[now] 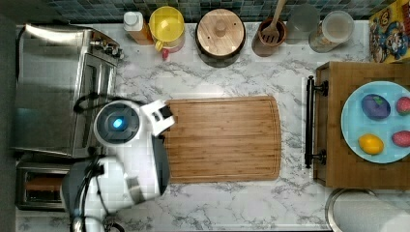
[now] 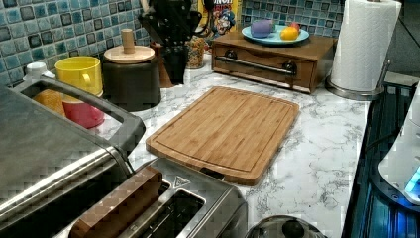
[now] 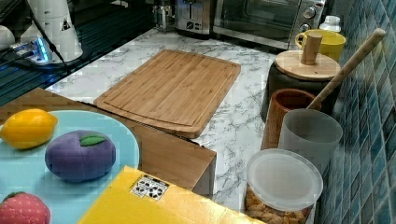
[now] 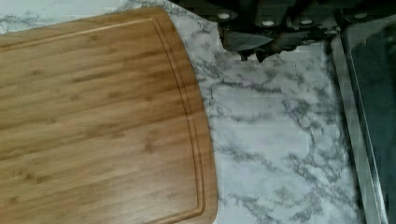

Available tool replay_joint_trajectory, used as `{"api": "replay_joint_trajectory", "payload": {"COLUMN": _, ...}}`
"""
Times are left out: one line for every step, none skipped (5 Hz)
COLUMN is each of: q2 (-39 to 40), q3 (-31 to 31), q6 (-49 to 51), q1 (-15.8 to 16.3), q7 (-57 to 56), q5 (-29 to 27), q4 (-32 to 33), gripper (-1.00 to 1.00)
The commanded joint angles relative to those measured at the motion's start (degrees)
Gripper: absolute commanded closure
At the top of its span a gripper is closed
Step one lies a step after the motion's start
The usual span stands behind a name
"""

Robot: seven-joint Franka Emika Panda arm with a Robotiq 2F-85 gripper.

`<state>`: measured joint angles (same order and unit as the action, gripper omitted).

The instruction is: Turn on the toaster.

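One toaster: the toaster is the small steel box at the lower left of the top view, standing on the worktop just below the larger toaster oven in that picture.
Toaster contents: a brown slice of bread sits in one of its two long slots; the other slot looks empty in the left view.
Toaster long axis: the slots run left to right in the top view, so the box lies lengthwise along the top view's horizontal.
Lever end: the right view shows a dark-fronted narrow end of the toaster facing the open worktop; the lever is too small to make out there.
End effector position: the end effector hangs over the marble between the toaster oven and the left edge of the cutting board in the top view.
Key relation: from the end effector the toaster lies down and to the left in the top view, near but apart, with the arm's own white body between them in that picture.
End effector state: its dark fingertips show in the wrist view above bare marble with nothing between them; they stand nearly closed together.
Judgement on the move: the press is not yet begun; the end effector would probably have to swing toward the toaster's narrow end and come down on the lever.
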<state>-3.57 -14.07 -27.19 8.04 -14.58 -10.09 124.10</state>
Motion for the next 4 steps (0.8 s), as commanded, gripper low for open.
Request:
{"api": "replay_joint_trajectory", "payload": {"q2": -8.62, "q3": -0.6, "q6": 4.58, "q1": 5.83, "q7": -2.61, "q5": -6.16, "q4": 5.51, "gripper": 1.0}}
{"api": "replay_joint_trajectory", "payload": {"q2": -11.26, "q3": -4.84, "q6": 2.91, "q1": 5.75, "q7": -3.19, "q5": -8.14, "q4": 9.09, "gripper": 1.0}}
{"api": "replay_joint_trajectory", "payload": {"q2": -11.23, "q3": -5.73, "q6": 1.34, "q1": 7.46, "q7": -4.69, "q5": -9.54, "q4": 10.55, "gripper": 1.0}}
{"api": "replay_joint_trajectory", "payload": {"q2": -9.87, "q3": -6.05, "q6": 0.54, "q1": 8.57, "q7": -5.69, "q5": -9.17, "q4": 10.72, "gripper": 1.0}}
